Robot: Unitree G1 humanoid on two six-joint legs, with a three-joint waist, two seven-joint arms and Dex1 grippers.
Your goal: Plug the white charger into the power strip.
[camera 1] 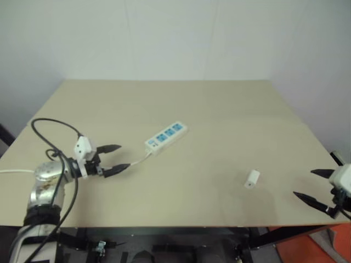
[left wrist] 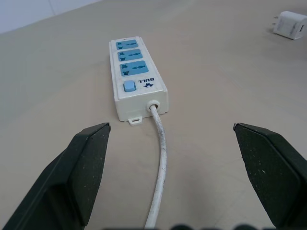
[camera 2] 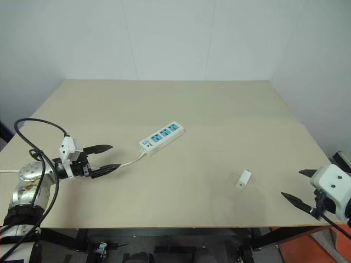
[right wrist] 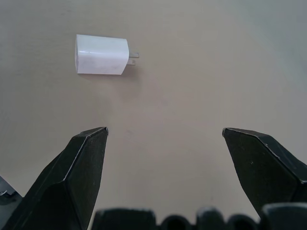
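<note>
Your power strip (camera 1: pixel 165 138) lies flat near the middle of the tan table (camera 1: pixel 219 109), angled so its switch end points toward your left arm, with its thin white cord (camera 1: pixel 137 161) trailing off that end toward the left gripper (camera 1: pixel 116 159). That gripper hangs just above the table surface near the left edge, its two black fingers spread wide and holding nothing; in the left wrist view the cord (left wrist: pixel 160 163) runs up between the fingers without touching either one. The white charger (camera 1: pixel 252 178) lies on its side toward the right of the table, well apart from the strip, with bare tabletop all around it and its prongs (right wrist: pixel 134 58) sticking out sideways rather than up. Your right gripper (camera 1: pixel 315 186) sits out at the table's right front corner, close to the edge, fingers wide open and empty, with the charger ahead of it. Between strip and charger you have an unbroken stretch of bare table, and the far half of the table up to the white wall (camera 1: pixel 175 38) is open as well.
</note>
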